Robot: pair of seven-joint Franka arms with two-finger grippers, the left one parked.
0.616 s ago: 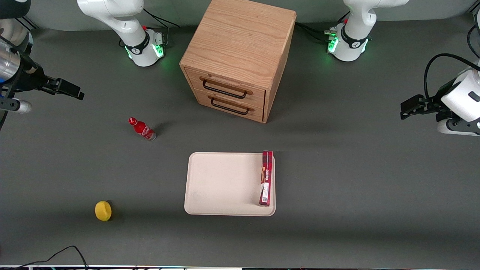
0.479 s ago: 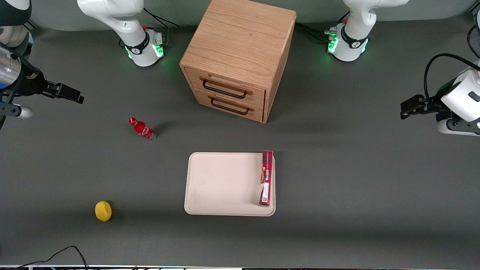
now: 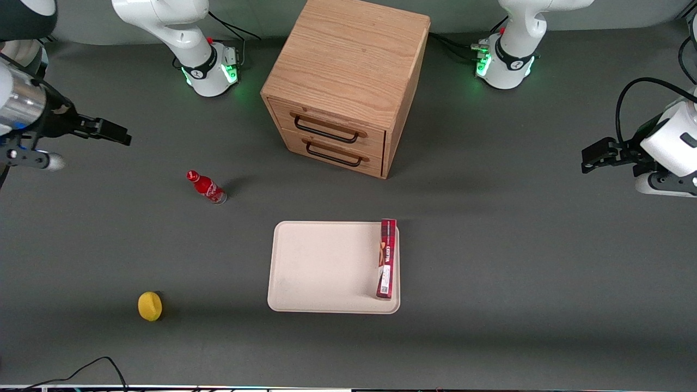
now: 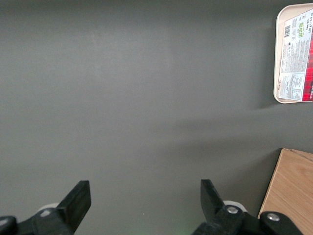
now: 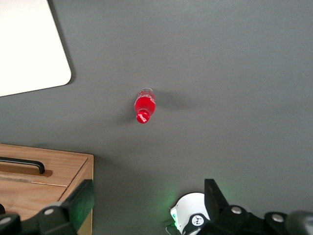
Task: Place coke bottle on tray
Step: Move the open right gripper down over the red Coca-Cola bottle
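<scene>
The pincer (image 3: 111,132) hangs spread and empty, high toward the working arm's end. The coke bottle (image 3: 207,188) stands upright on the table (image 3: 490,245), well off from it, with the tray (image 3: 321,267) farther still. A careless approach could topple the slim bottle. Its white lettering is unreadable.

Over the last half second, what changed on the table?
Only the right arm moved: its gripper shifted slightly toward the cabinet and farther from the front camera, holding nothing. Coke bottle, tray, red box and lemon stayed put.
</scene>
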